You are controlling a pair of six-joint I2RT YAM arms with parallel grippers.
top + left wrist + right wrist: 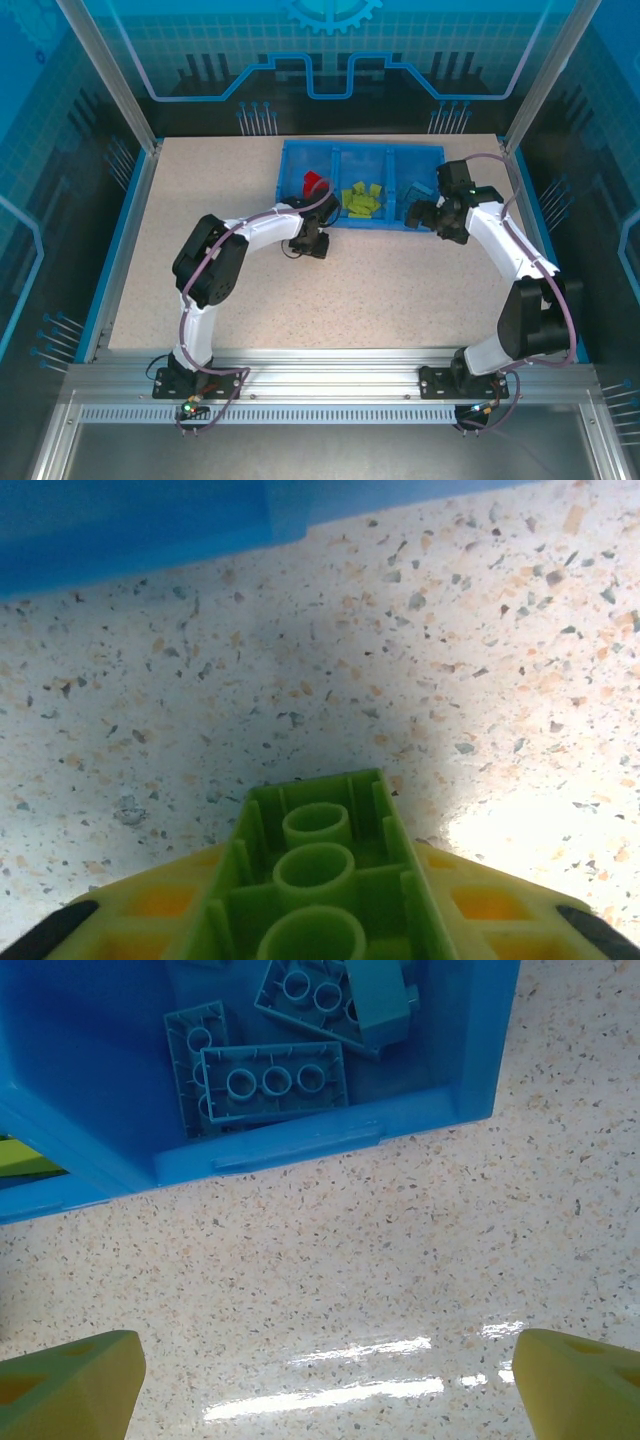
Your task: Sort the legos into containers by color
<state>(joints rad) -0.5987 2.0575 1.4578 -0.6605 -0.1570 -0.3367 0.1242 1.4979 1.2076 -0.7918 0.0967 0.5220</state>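
In the left wrist view a lime green lego (320, 875) lies underside up between my yellow fingers (140, 910), and my left gripper (318, 925) is shut on it just above the speckled table. From above, this gripper (312, 245) sits just in front of the blue tray (290, 150). The tray's containers hold red legos (315, 184) on the left, green legos (362, 198) in the middle and light blue legos (418, 188) on the right. My right gripper (325, 1385) is open and holds nothing, over bare table in front of the container with several light blue legos (272, 1082).
The tray's front wall (300, 1140) runs across the top of the right wrist view and its wall (130, 525) across the top of the left wrist view. A raised blue border (128, 215) edges the table, with metal posts at the back corners.
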